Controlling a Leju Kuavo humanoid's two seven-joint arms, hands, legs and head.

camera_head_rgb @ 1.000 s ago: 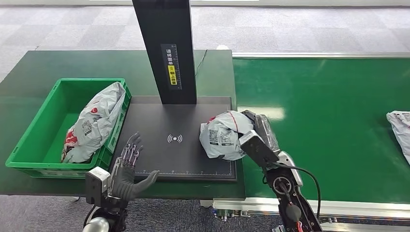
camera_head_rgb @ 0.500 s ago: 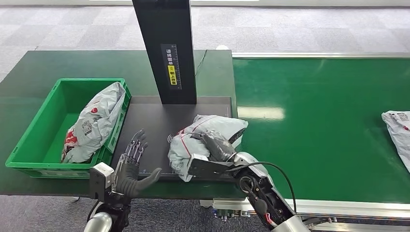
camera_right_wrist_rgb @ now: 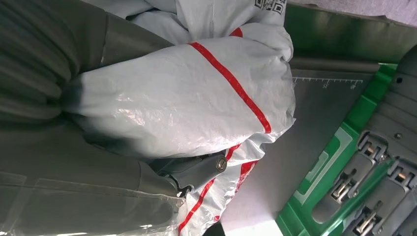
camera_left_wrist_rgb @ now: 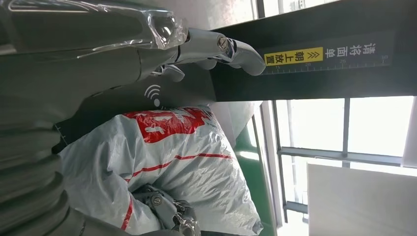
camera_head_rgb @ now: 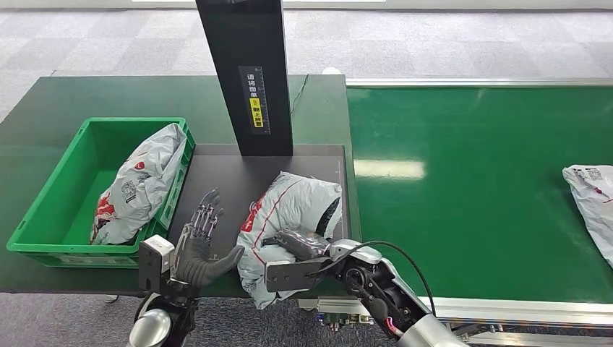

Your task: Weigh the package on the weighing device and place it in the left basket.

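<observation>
Head view: the right hand [camera_head_rgb: 300,244] grips the package [camera_head_rgb: 289,217], a grey bag with red print lying on the black scale [camera_head_rgb: 224,173], its near end hanging over the scale's front edge. At the package's 9 o'clock the left hand [camera_head_rgb: 201,246] hovers with fingers spread, holding nothing, thumb close to the bag. At 10 o'clock the green basket [camera_head_rgb: 50,195] holds a second bag [camera_head_rgb: 141,184]. At 3 o'clock, well apart on the green belt [camera_head_rgb: 477,188], lies a third bag [camera_head_rgb: 593,195].
</observation>
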